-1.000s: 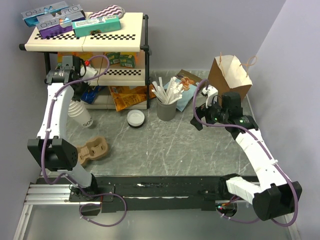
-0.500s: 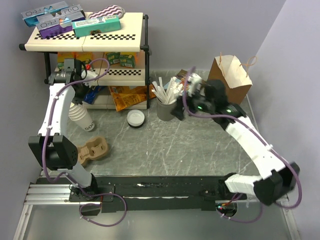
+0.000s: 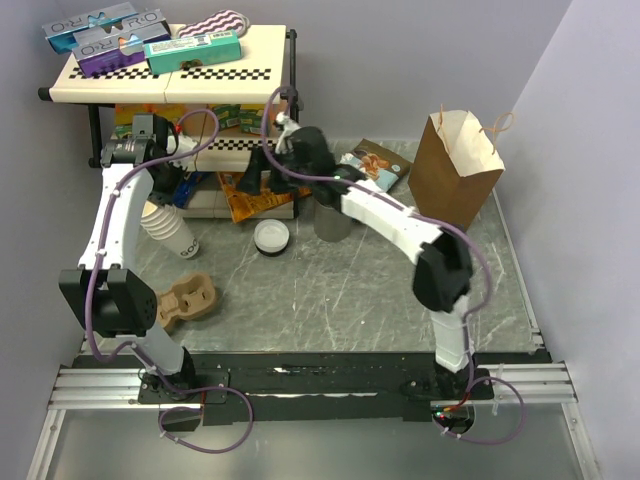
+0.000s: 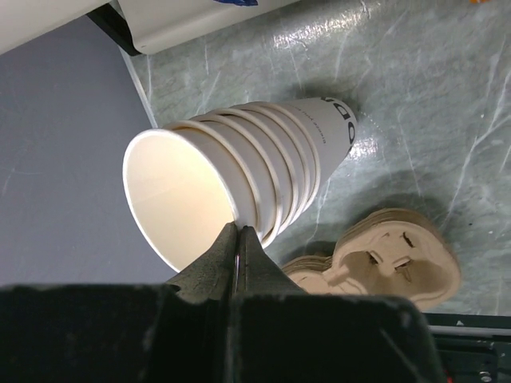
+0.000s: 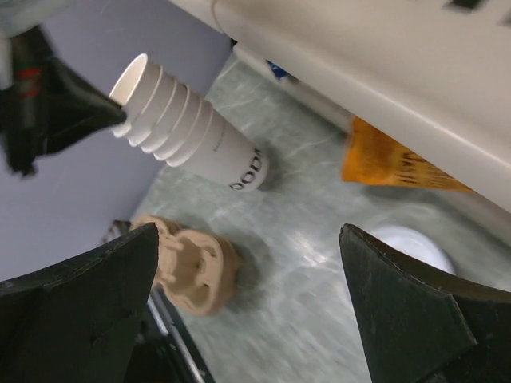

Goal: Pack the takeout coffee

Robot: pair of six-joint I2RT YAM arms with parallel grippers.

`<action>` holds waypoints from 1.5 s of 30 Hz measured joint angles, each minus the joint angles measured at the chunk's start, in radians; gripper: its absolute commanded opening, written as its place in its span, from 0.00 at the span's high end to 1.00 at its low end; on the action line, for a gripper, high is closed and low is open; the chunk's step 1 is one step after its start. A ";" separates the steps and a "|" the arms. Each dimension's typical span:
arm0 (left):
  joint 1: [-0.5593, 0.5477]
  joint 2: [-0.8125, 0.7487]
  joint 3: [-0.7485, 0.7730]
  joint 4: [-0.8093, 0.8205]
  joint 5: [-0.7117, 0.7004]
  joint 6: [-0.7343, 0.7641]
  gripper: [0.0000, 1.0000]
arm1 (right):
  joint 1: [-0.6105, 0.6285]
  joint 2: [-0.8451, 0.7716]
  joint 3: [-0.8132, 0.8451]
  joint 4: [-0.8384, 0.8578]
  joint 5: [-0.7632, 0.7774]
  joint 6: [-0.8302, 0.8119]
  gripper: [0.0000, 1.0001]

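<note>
The takeout coffee's cups are in view in every frame. A stack of lidless cream paper cups (image 3: 170, 229) (image 4: 263, 171) (image 5: 188, 136) leans tilted on the table at the left. My left gripper (image 3: 152, 200) (image 4: 238, 232) is shut, its tips pinching the rim of the top cup. My right gripper (image 3: 258, 168) (image 5: 247, 303) stands wide open with nothing between its fingers. It hovers in front of the shelf, above the table between the cup stack and the lids. The brown paper bag (image 3: 455, 168) stands open at the far right.
A tan pulp cup carrier (image 3: 185, 300) (image 4: 391, 255) (image 5: 188, 267) lies near the left arm's base. White lids (image 3: 272, 236) (image 5: 407, 243) sit on a dark base mid-table. The grey straw holder (image 3: 335, 224) is partly under my right arm. A two-tier shelf (image 3: 170, 75) holds boxes, with an orange snack bag (image 3: 255, 195) below.
My right arm swung from beside the brown bag leftward, past the straw holder, to the shelf front. The cup stack has tipped further over and shifted a little right in my left gripper.
</note>
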 measured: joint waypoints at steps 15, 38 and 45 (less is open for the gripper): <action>-0.003 0.010 0.012 -0.048 0.040 -0.108 0.99 | 0.104 0.404 0.322 0.243 -0.129 0.298 0.00; -0.005 0.040 0.064 -0.105 0.087 -0.146 0.99 | 0.161 0.536 0.396 0.349 -0.103 0.458 0.03; -0.005 0.040 0.070 -0.106 0.089 -0.145 0.99 | 0.166 0.540 0.397 0.362 -0.085 0.476 0.04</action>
